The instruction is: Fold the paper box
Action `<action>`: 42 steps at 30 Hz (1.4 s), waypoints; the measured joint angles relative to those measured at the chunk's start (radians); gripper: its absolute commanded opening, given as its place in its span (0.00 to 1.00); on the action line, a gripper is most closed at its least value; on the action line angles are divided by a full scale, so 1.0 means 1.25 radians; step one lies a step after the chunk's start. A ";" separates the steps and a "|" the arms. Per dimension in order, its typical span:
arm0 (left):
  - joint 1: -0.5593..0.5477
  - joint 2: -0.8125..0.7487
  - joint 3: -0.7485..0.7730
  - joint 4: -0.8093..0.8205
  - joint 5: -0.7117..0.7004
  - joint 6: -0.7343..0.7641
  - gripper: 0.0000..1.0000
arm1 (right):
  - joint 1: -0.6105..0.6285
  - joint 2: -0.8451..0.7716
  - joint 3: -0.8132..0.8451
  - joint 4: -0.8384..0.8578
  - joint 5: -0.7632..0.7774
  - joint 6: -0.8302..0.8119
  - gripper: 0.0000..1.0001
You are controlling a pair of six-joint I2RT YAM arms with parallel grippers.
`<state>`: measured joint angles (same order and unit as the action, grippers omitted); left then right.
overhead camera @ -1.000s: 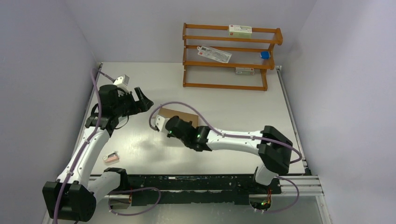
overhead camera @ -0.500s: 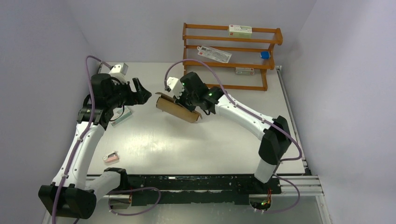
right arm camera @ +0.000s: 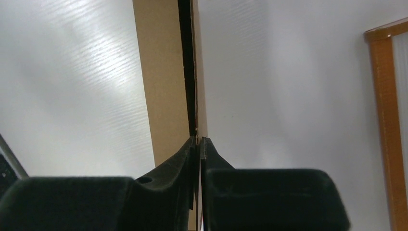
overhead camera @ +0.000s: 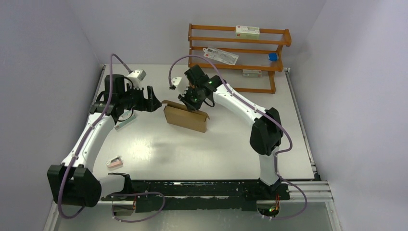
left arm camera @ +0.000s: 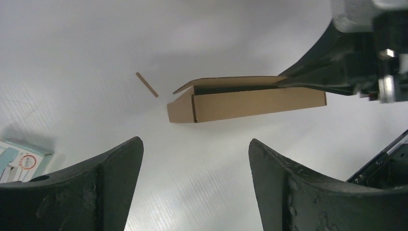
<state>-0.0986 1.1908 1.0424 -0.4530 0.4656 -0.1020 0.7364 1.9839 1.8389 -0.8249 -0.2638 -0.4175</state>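
Observation:
The paper box [overhead camera: 185, 119] is a folded brown cardboard mailer, held up on edge at mid-table; I cannot tell whether its lower edge touches the surface. My right gripper [overhead camera: 193, 103] is shut on the box's upper cardboard wall. The right wrist view shows its fingers [right arm camera: 198, 140] pinching the thin edge of the box [right arm camera: 163, 82]. My left gripper [overhead camera: 155, 102] is open and empty, just left of the box. In the left wrist view the box [left arm camera: 250, 104] lies ahead of my open left gripper [left arm camera: 195, 140], with its lid slightly ajar at the left end.
A wooden rack [overhead camera: 231, 66] stands at the back with small white cartons and a blue item [overhead camera: 273, 56]. A white-teal carton [overhead camera: 126, 120] lies under the left arm. A small pink item [overhead camera: 114, 163] lies near the front left. A loose cardboard strip [left arm camera: 146, 84] lies beyond the box.
The right arm lifted the box from mid-table, swung it back and turned it onto its edge. The left gripper stayed roughly where it was, just left of the box.

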 measured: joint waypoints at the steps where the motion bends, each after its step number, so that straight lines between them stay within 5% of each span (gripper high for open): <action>1: 0.000 0.016 0.000 0.000 0.009 0.011 0.85 | 0.000 0.001 0.002 -0.007 -0.001 -0.003 0.17; 11: 0.000 0.113 0.013 -0.010 0.050 0.105 0.84 | 0.002 -0.006 0.049 -0.045 0.030 0.006 0.67; 19: 0.000 0.120 0.071 -0.009 0.086 0.119 0.83 | 0.016 -0.122 -0.054 0.007 0.059 0.013 0.84; 33: 0.000 0.128 0.060 -0.002 0.088 0.137 0.84 | 0.074 -0.055 -0.060 0.039 0.099 0.004 0.87; 42: 0.001 0.131 0.043 -0.004 0.055 0.149 0.83 | 0.083 0.056 0.020 0.021 0.114 -0.029 0.65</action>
<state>-0.0975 1.3548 1.0962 -0.4580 0.5346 0.0845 0.8402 2.0541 1.8645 -0.7990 -0.1215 -0.4534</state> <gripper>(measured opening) 0.833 0.742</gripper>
